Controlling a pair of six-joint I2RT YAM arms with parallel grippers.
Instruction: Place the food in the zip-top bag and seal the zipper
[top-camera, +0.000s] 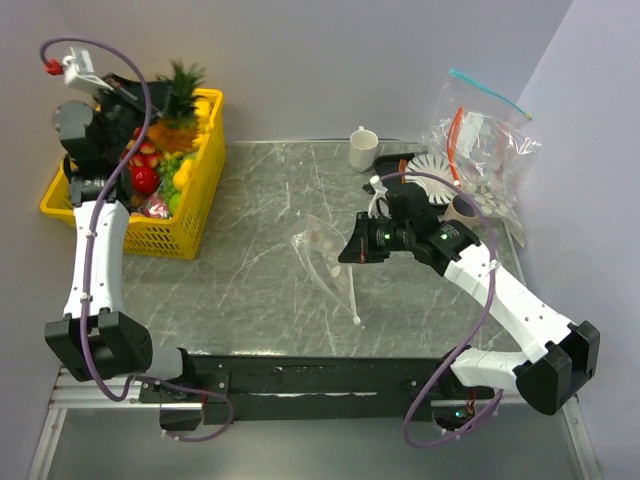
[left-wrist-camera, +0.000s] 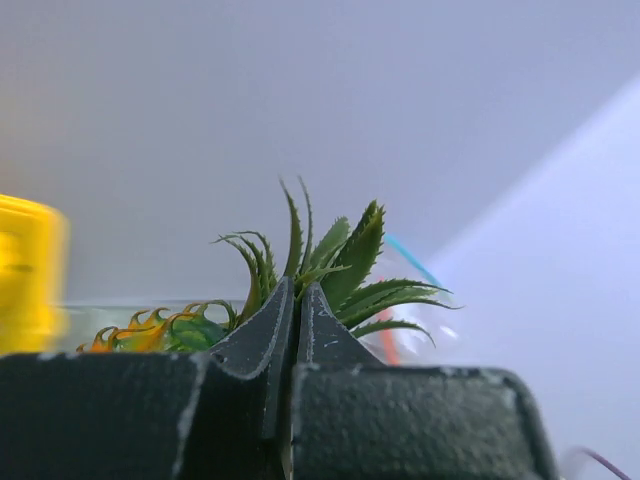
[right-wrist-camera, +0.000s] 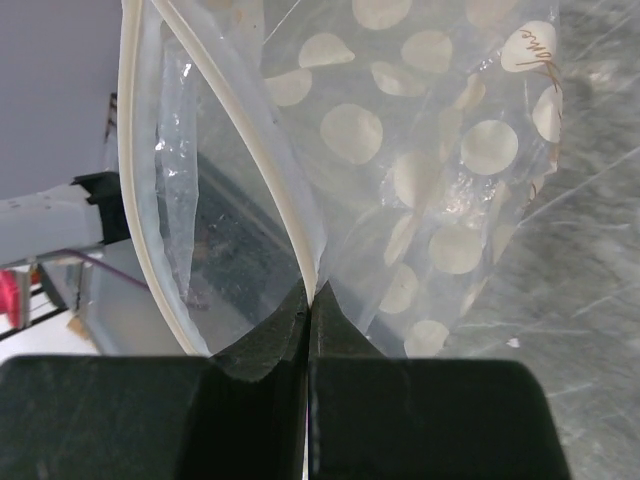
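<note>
The pineapple (top-camera: 180, 108) hangs from my left gripper above the yellow basket (top-camera: 205, 195) at the far left. Its green crown (left-wrist-camera: 345, 265) rises from between the tips of my left gripper (left-wrist-camera: 298, 288), which is shut on the crown leaves. In the top view the left gripper (top-camera: 148, 112) hovers over the basket. Strawberries (top-camera: 146, 155) and a red apple (top-camera: 145, 180) lie lower in the basket. The dotted zip-top bag (right-wrist-camera: 430, 180) hangs mid-table (top-camera: 325, 255), its mouth gaping. My right gripper (right-wrist-camera: 310, 290) is shut on the pale zipper (right-wrist-camera: 290, 215) at the mouth's edge.
A white cup (top-camera: 362, 148) stands at the table's back edge. Crumpled clear bags (top-camera: 480, 150), one with a teal strip (top-camera: 490, 92) and one with an orange strip (top-camera: 458, 130), are piled at the back right. Other toy produce fills the basket.
</note>
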